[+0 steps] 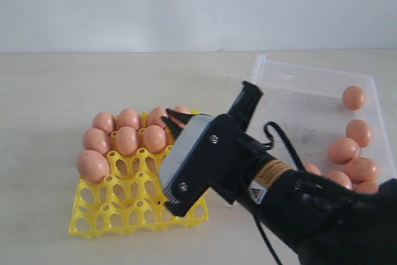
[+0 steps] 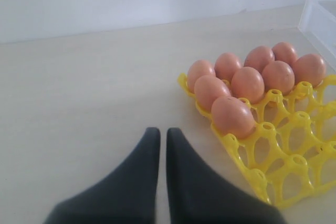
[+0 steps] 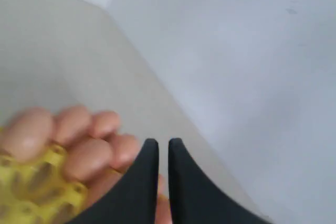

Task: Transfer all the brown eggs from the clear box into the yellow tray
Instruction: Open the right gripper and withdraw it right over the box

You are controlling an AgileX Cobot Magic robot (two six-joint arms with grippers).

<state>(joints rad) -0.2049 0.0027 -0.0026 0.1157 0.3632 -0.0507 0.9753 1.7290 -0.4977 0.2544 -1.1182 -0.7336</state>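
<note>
The yellow tray (image 1: 118,209) lies left of centre, with several brown eggs (image 1: 126,141) filling its far rows and one on its left edge (image 1: 93,166). At the right stands the clear box (image 1: 310,72), and several more brown eggs (image 1: 343,151) lie along its right side. My right gripper (image 1: 173,120) hovers over the tray's far right corner, shut with nothing between its fingers (image 3: 163,142). An egg (image 1: 183,110) shows just behind its tips. In the left wrist view my left gripper (image 2: 163,132) is shut and empty, well above bare table beside the tray (image 2: 294,182) and its eggs (image 2: 232,116).
The right arm's black body (image 1: 291,197) crosses the foreground between tray and box, hiding the tray's right edge and the box's near left part. A white wall stands behind the beige table (image 1: 49,91). A corner of the clear box (image 2: 321,19) shows in the left wrist view.
</note>
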